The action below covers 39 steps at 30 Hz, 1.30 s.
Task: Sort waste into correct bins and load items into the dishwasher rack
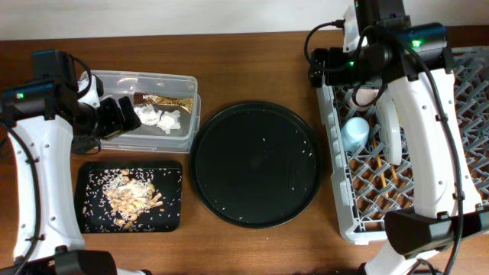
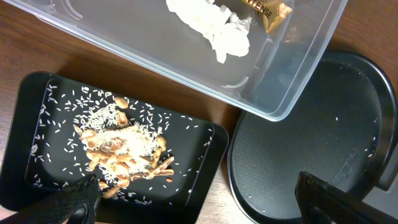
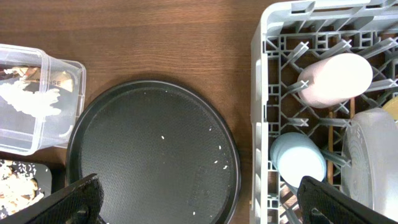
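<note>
At 3 o'clock on the table, the rack fills the right side, its left wall just beside the round tray at the centre. The tub lies at 10 o'clock, its right end near the round tray's rim. The flat tray lies at 8 o'clock, straight below the tub, with a strip of wood between them.

The left claw hangs over the tub's 9 o'clock end, fingers spread wide with nothing between them. The right claw hangs by the rack's 10 o'clock edge, its fingers in plain view from overhead. Its wrist view shows the fingers wide apart, holding nothing.

The plate stands on edge among the pegs in the rack's upper half. The scraps are heaped in the middle of the flat tray. The tissue lies mid-tub, and the wrapper touches it at 12 o'clock, against the far wall. The pink cup leans on pegs near the rack's 11 o'clock corner. The blue cup sits at 6 o'clock of it, by the left wall, with the plate at its 3 o'clock.

Brown streaks show through the lattice below the cups; they are chopsticks. White grains dot the round tray, and more ring the scraps.
</note>
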Each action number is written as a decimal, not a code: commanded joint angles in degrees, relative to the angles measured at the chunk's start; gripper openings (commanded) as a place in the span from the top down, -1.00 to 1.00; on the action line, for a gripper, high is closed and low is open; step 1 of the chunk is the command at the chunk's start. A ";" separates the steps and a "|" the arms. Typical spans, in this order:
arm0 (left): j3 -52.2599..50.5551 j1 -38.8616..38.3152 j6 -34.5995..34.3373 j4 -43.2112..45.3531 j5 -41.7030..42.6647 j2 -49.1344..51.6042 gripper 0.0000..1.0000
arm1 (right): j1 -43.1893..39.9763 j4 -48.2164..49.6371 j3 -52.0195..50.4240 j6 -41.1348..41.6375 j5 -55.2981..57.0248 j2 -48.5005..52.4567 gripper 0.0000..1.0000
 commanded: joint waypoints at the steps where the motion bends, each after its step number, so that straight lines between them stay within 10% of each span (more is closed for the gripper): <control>1: 0.17 0.17 -0.55 0.07 -0.02 -0.96 -0.99 | 0.44 0.17 1.27 0.81 0.87 -0.11 -0.97; 12: 0.17 0.17 -0.55 0.09 -0.02 -0.94 -0.99 | 5.62 0.13 1.18 0.81 1.33 -7.69 -0.97; 27: 0.17 0.17 -0.55 0.09 -0.02 -0.96 -0.99 | 9.53 -1.42 0.20 -3.32 11.67 -45.09 -0.97; 32: 0.17 0.17 -0.55 0.09 -0.02 -0.96 -0.99 | 9.42 0.39 -15.45 -3.26 12.09 -59.95 -0.97; 39: 0.17 0.17 -0.55 0.07 -0.02 -0.96 -0.99 | 6.67 28.22 -60.46 -3.28 14.05 -89.00 -0.97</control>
